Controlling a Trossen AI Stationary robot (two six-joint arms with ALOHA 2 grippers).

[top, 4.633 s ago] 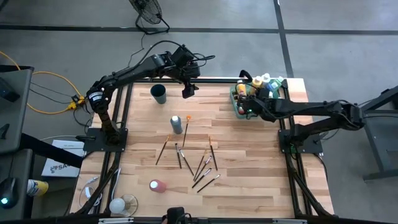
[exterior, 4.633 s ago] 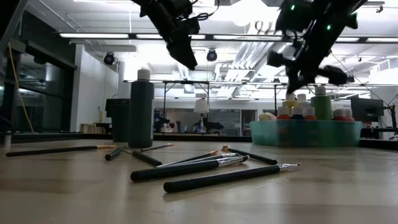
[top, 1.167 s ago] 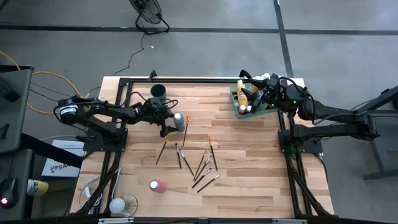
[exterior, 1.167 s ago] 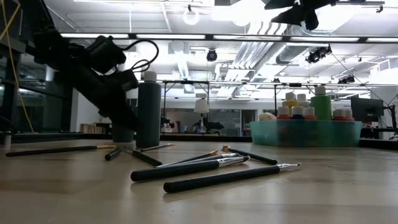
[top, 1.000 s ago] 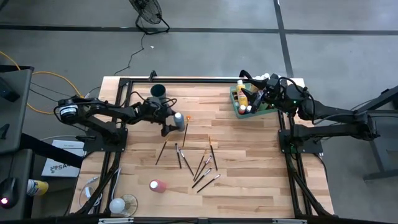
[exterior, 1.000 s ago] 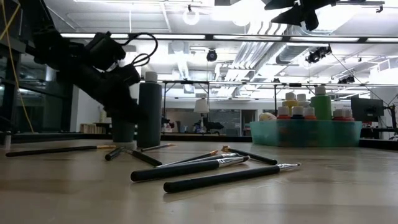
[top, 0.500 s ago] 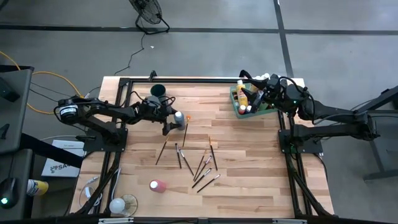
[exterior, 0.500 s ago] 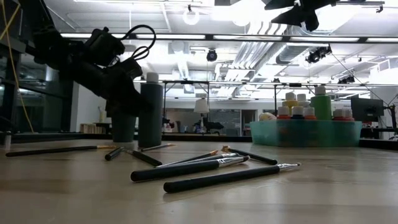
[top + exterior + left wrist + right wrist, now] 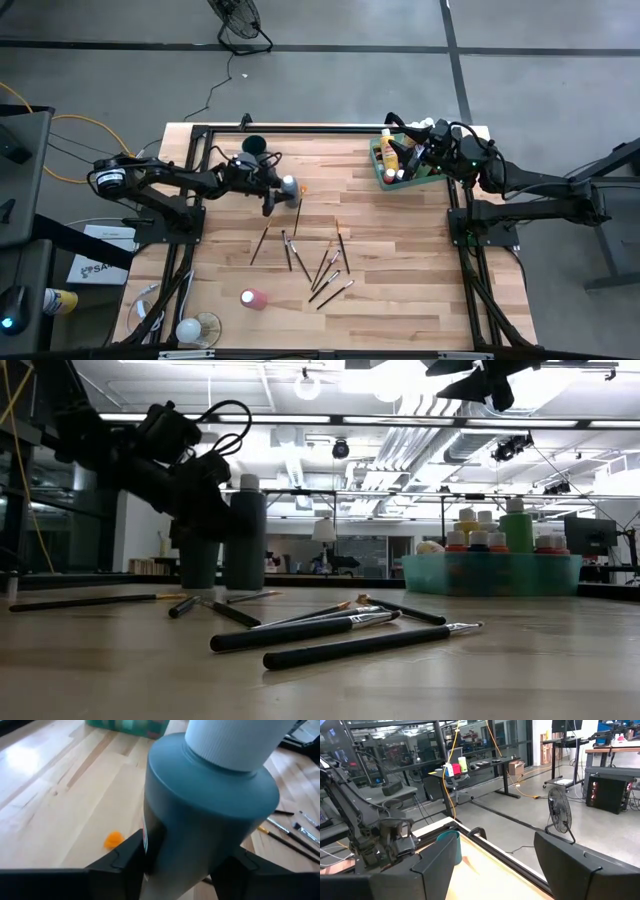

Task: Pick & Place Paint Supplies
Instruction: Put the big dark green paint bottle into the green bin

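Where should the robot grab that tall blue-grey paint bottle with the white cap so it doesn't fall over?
Best around the middle of the blue-grey bottle's straight round body, coming in level from the side. It stands upright, and the body is wider than the white cap. The left pincer already sits with a finger on each side of the body.

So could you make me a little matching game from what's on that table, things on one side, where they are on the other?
Things:
1. blue bottle
2. pink bottle
3. green tray
4. paintbrushes

Places:
A. standing alone near the table's front edge
B. between the left gripper's fingers
C. scattered mid-table
D. far right corner, filled with bottles

Pairs: 1-B, 2-A, 3-D, 4-C
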